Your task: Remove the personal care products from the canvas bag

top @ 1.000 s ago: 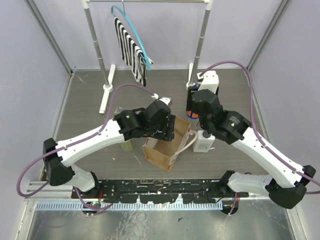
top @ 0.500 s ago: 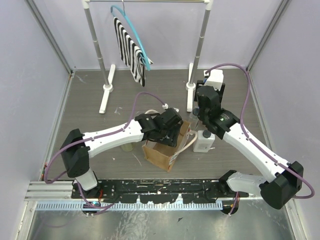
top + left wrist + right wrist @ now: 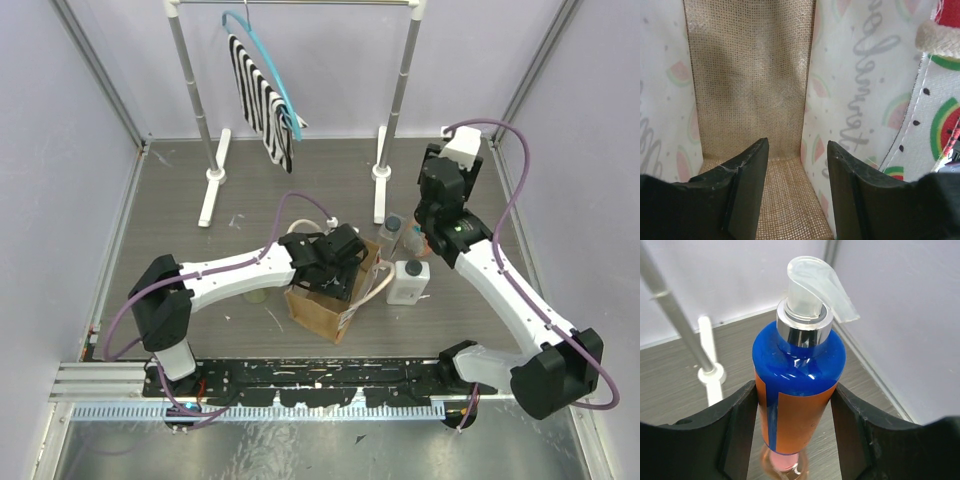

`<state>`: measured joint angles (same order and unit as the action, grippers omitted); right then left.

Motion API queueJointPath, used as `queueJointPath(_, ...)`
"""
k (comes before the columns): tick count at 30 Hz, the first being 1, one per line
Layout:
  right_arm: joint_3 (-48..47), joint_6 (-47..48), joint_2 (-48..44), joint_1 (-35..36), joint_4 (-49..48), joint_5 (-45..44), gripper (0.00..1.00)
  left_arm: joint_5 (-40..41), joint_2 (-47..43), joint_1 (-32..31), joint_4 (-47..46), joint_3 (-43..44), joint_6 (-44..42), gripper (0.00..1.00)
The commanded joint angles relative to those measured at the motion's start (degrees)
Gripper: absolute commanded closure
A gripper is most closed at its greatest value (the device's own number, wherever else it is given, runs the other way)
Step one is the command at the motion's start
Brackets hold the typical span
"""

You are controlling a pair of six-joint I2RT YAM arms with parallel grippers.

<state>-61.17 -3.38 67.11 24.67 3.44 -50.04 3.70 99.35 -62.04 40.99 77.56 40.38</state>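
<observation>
Left hand [image 3: 797,150] inside bag [image 3: 750,75], fingers spread, nothing between. Bag upright at centre of surface [image 3: 180,230]. Right hand [image 3: 795,387] clamped on orange bottle [image 3: 797,365], pump up. White bottle [image 3: 408,282] just right of bag.

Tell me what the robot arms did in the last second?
The left gripper reached forward and down into the canvas bag, open and holding nothing. The right arm swung back toward the far right; the right gripper has the orange bottle with the blue top between its fingers, grip unclear. The bag, the white bottle and the clothes rack stayed put.
</observation>
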Motion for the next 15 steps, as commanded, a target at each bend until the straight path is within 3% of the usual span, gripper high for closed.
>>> queueJointPath(1, -0.6, -2.2, -3.8, -4.6, -5.8, -1.6, 0.94, -0.8, 1.1, -0.6, -1.9, -1.0, 0.1, 0.43)
queueJointPath(7, 4.0, -5.1, -4.5, -9.4, -6.6, -2.1, 0.95, -0.6, 0.9, -0.6, -1.7, -1.3, -0.1, 0.44)
queueJointPath(15, 16.0, -6.0, -5.3, -10.7, -14.0, -6.8, 0.93, -0.8, 1.5, -0.6, -1.7, -2.0, -0.2, 0.44)
